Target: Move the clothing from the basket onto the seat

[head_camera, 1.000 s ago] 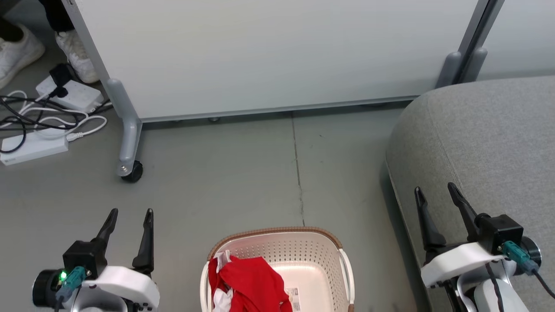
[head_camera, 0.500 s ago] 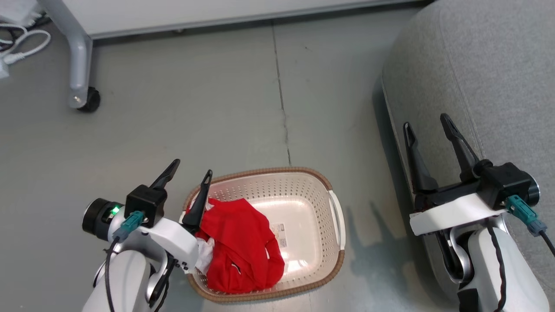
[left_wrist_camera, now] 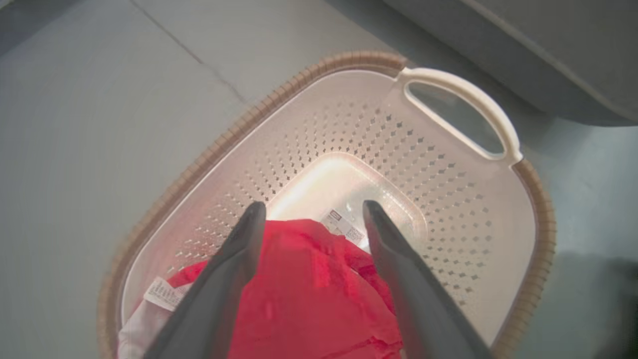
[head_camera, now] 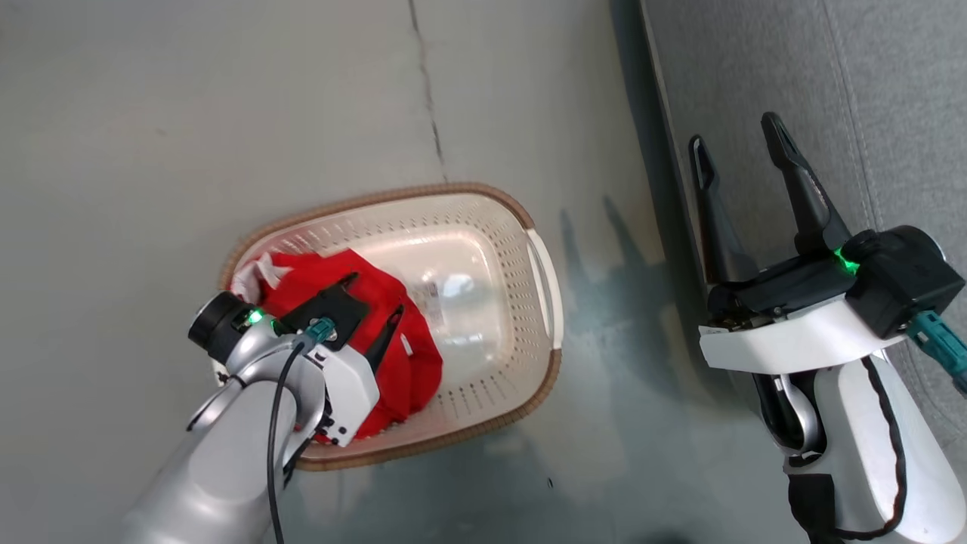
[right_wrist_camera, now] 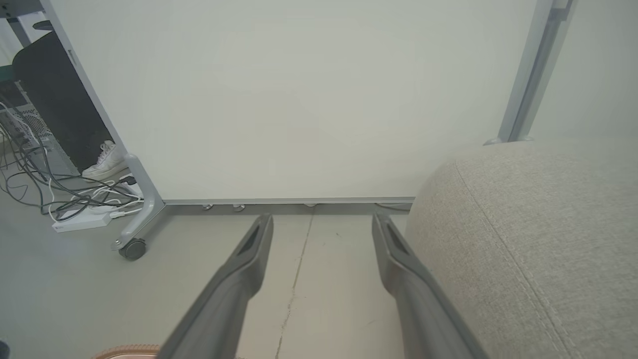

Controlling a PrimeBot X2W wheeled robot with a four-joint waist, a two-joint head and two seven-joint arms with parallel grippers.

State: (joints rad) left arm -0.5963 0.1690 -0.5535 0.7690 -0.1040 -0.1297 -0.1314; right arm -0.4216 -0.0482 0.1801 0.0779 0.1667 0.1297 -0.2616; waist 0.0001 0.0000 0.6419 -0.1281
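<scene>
Our left gripper (head_camera: 374, 295) has dropped, fingers spread, over soft red clothing (head_camera: 298, 276) at the left end of the cream perforated basket (head_camera: 483, 195); we grasp next; right gripper (head_camera: 733, 132) open beside the grey fabric seat (head_camera: 891, 113).

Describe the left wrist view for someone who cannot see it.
The open left gripper hangs over red clothing bunched at one end of a cream, brown-rimmed perforated basket. Grey floor surrounds it; the grey seat edges the top right.
</scene>
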